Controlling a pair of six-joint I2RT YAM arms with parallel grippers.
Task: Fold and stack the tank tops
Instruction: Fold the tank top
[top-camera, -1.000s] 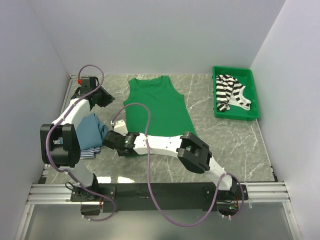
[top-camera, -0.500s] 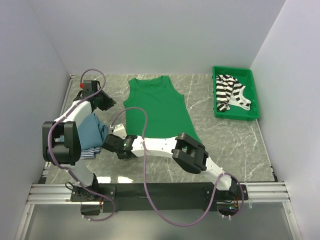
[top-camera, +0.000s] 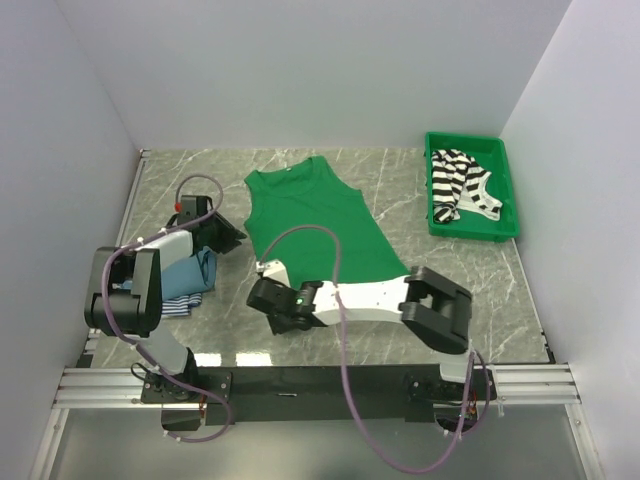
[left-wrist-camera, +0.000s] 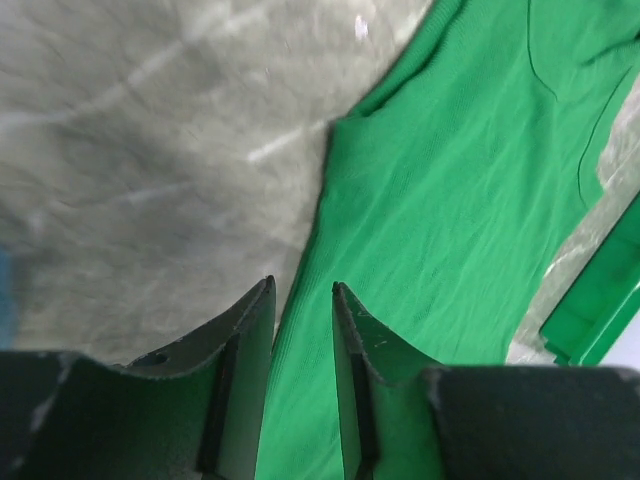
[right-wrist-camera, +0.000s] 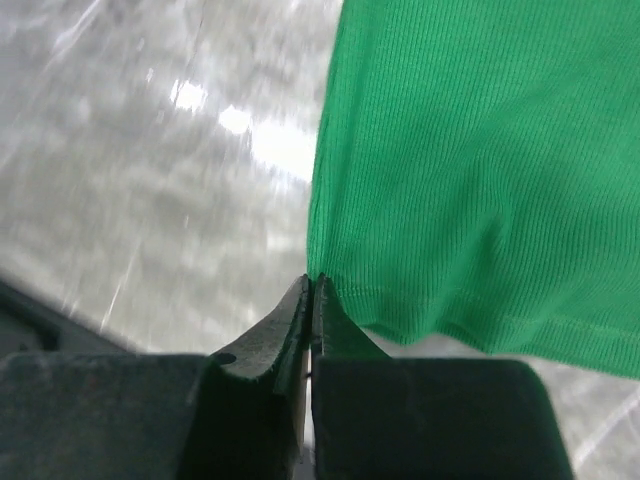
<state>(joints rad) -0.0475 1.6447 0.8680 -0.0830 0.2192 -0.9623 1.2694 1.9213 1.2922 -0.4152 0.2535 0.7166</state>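
Note:
The plain green tank top (top-camera: 318, 220) lies spread flat in the middle of the table. My right gripper (top-camera: 268, 287) is shut on its near-left hem corner; the right wrist view shows the jaws (right-wrist-camera: 312, 282) pinched together on the hem of the green cloth (right-wrist-camera: 470, 150). My left gripper (top-camera: 226, 238) sits at the top's left side edge, its jaws (left-wrist-camera: 302, 287) narrowly apart over the edge of the green cloth (left-wrist-camera: 450, 190). The black-and-white striped top (top-camera: 458, 183) lies bunched in the green bin (top-camera: 508, 196). Solid blue (top-camera: 190, 270) and blue-white striped (top-camera: 176, 302) tops lie stacked at the left.
The green bin stands at the far right by the right wall, and its corner shows in the left wrist view (left-wrist-camera: 600, 300). White walls close in the left, back and right sides. The grey marble tabletop (top-camera: 480, 290) ends at a metal rail at the near edge.
My left gripper has moved from the far left corner nearer, to the green top's left edge. My right gripper has moved right and nearer, and the green top has shifted slightly towards the near side.

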